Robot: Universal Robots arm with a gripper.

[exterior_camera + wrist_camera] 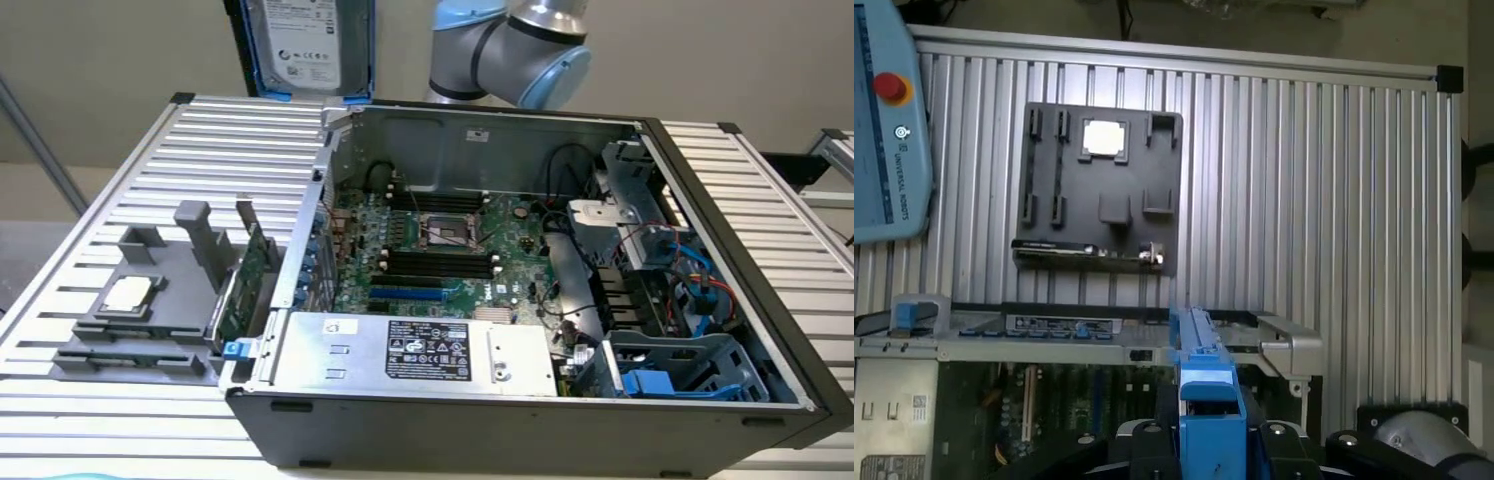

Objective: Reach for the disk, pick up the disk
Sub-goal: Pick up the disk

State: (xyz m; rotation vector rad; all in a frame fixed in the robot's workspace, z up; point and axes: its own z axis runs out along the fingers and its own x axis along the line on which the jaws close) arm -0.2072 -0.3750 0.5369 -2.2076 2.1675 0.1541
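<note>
Gripper (1211, 445) clamps the disk (304, 45) — held high above the ribbed aluminium table (120, 200) and open computer case (534, 425).

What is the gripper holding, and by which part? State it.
The gripper holds the disk by its upper end, clamped across a blue side rail.

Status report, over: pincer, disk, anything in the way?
Pincer shut on disk. Disk upright, held up over the open case. Nothing seen against it.
</note>
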